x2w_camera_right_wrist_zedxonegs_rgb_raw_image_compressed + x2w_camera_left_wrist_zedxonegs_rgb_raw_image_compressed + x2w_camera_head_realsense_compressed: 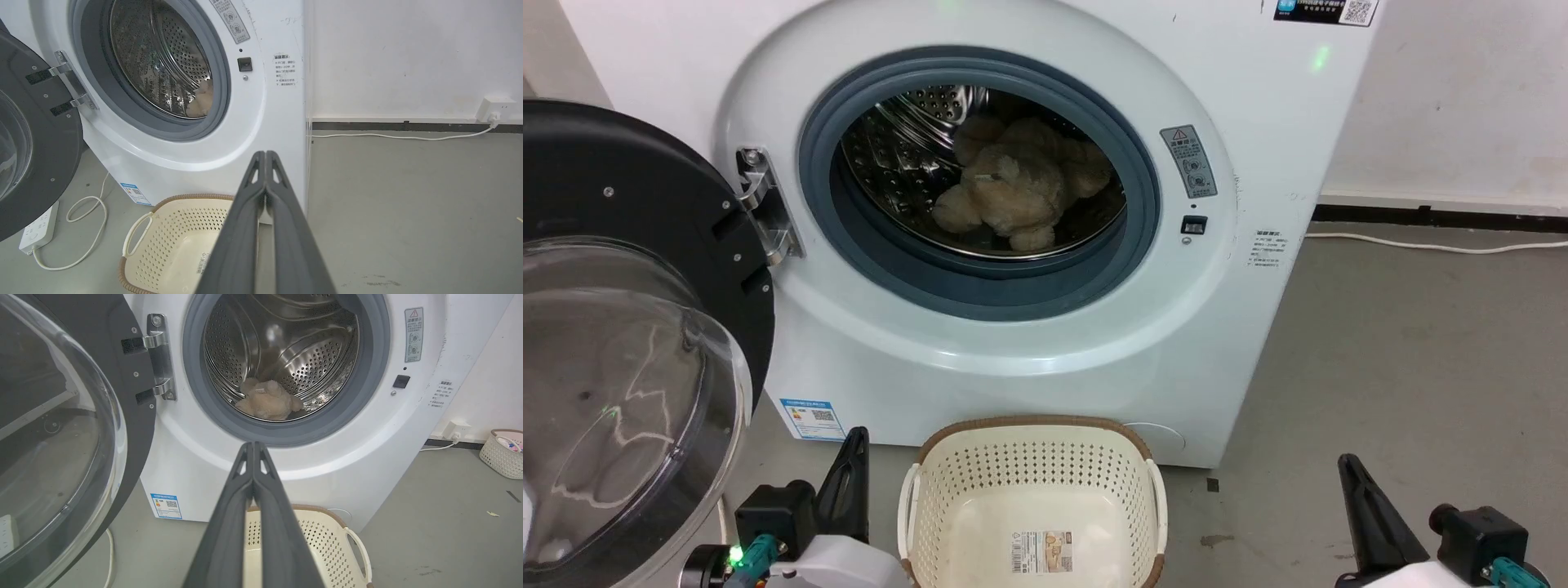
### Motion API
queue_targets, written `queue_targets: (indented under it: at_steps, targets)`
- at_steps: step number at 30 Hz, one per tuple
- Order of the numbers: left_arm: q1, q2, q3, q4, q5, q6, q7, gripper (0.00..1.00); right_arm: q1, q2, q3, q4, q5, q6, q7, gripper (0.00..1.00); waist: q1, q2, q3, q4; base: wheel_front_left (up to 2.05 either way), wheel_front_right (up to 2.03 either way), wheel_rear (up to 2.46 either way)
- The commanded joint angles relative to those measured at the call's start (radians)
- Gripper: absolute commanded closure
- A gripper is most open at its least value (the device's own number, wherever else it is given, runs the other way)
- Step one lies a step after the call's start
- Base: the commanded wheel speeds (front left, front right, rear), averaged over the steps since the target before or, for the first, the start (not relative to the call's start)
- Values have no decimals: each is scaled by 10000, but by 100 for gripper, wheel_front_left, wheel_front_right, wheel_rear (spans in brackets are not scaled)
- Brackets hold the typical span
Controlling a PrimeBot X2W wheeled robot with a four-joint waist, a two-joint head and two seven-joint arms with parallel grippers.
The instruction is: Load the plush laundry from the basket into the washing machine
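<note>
Plush laundry [1021,192] sits inside the washing machine [1013,392], twelve o'clock from the basket [1029,422]. The left gripper [253,445] and right gripper [265,153] are pinched together and hold nothing, so loading looks done.

The head view looks forward and down from just above the basket [1031,469] at the front of the washing machine [1013,347]. The left wrist view looks along the left pincer [254,445] straight into the drum [314,363]. The right wrist view looks along the right pincer [265,153] from further right, obliquely. All three share the drum and basket.
</note>
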Motion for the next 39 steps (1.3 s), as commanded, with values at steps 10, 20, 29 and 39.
queue_targets:
  at_steps: [10, 20, 29, 39]
  targets:
    - [-42, -150, 240, -179, 392, -141, 208, 100, -272, -3, 12, -169, -311, 4, 209, 100, 0, -1, 36, -19, 0, 0, 0]
    - [-49, -268, 431, -293, 696, -215, 377, 100, -370, -4, 16, -266, -530, 4, 378, 100, 0, -1, 71, -37, 0, 0, 0]
    - [-55, -375, 605, -397, 972, -283, 529, 100, -459, -4, 20, -353, -728, 5, 531, 100, 0, -1, 102, -53, 0, 0, 0]
    - [-62, -481, 778, -500, 1248, -350, 682, 100, -548, -4, 24, -441, -927, 6, 685, 100, 0, 0, 134, -70, 0, 0, 0]
